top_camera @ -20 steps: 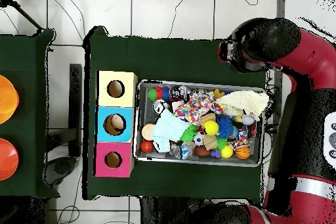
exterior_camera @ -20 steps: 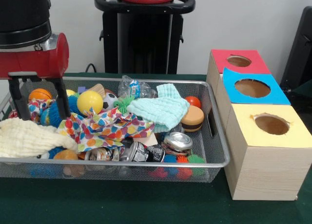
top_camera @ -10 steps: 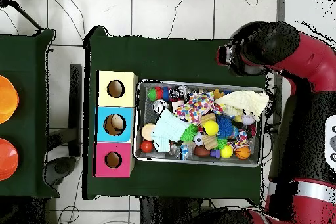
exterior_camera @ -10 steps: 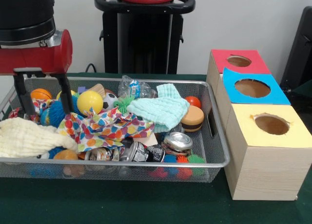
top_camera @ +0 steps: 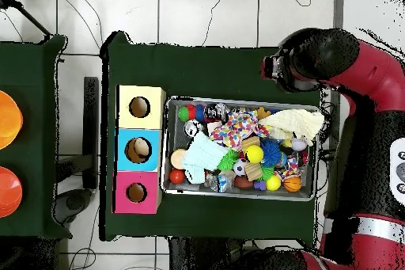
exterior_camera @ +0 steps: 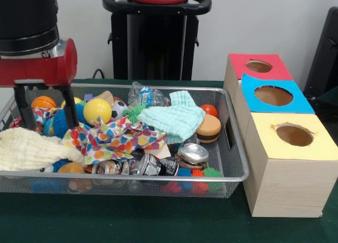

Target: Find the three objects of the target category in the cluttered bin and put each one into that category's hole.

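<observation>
Hanging over the bin's [exterior_camera: 232, 148] left end, the tool [exterior_camera: 45, 105] stands spread apart, on the near side by the cream cloth.

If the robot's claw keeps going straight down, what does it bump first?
Probably the cream cloth just below the open gripper; depth is hard to judge here.

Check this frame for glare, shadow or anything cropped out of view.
Front view: even light, a small glint on the silver can lid; the arm is cropped at the top-left edge, the pincer hanging open over the bin. Overhead view: the arm hides the pincer; the holes in the boxes show clearly.
</observation>
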Robot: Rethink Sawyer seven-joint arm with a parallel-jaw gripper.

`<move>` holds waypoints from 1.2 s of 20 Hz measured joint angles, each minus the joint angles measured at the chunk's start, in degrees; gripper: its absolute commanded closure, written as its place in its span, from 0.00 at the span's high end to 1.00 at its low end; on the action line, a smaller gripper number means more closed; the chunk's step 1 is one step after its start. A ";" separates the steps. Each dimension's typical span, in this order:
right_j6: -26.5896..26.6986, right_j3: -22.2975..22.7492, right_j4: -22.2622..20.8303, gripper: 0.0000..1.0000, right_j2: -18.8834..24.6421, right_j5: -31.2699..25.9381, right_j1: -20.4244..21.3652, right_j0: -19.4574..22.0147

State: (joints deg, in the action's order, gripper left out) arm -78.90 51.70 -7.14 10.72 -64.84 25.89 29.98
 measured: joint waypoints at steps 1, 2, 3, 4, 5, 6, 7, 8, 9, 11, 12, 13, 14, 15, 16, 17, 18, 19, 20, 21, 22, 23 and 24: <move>0.00 0.00 -0.02 1.00 0.00 0.32 -0.14 0.02; 0.00 -0.01 -0.05 1.00 0.00 0.64 -0.29 0.05; 0.00 -0.01 -0.08 1.00 0.01 0.99 -0.45 0.07; 0.00 -0.01 -0.13 1.00 0.01 1.28 -0.60 0.08; 0.00 -0.01 -0.18 1.00 0.01 1.66 -0.84 0.11; 0.00 -0.01 -0.22 1.00 0.01 2.04 -1.08 0.14; 0.00 0.00 -0.27 1.00 0.01 2.35 -1.30 0.17; 0.00 -0.01 -0.33 1.00 0.01 2.77 -1.57 0.21; 0.00 0.00 -0.36 1.00 0.01 2.98 -1.70 0.24; 0.00 -0.01 -0.47 1.00 0.01 3.60 -2.13 0.32; 0.00 -0.01 -0.51 1.00 0.00 3.71 -2.22 0.34; 0.00 -0.01 -0.54 1.00 0.00 3.82 -2.32 0.36; 0.00 -0.01 -0.56 1.00 0.01 3.92 -2.42 0.38; 0.00 0.00 -0.60 1.00 0.01 4.01 -2.56 0.41; 0.00 -0.01 -0.62 1.00 0.01 4.03 -2.66 0.42; 0.00 -0.01 -0.71 1.00 0.01 4.03 -2.76 0.44; 0.00 -0.01 -0.79 1.00 0.01 4.03 -2.86 0.47; 0.00 -0.01 -0.81 1.00 0.01 4.03 -2.88 0.48; 0.00 -0.01 -0.85 1.00 0.01 4.03 -2.87 0.48; 0.00 -0.02 -0.88 1.00 0.02 4.03 -2.86 0.48; 0.00 -0.01 -0.91 1.00 0.01 4.02 -2.86 0.49; 0.00 -0.01 -0.94 1.00 0.01 4.02 -2.87 0.50; 0.00 -0.01 -0.98 1.00 0.01 4.03 -2.88 0.51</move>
State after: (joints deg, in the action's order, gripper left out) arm -78.90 51.70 -8.12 10.73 -60.81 23.02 30.50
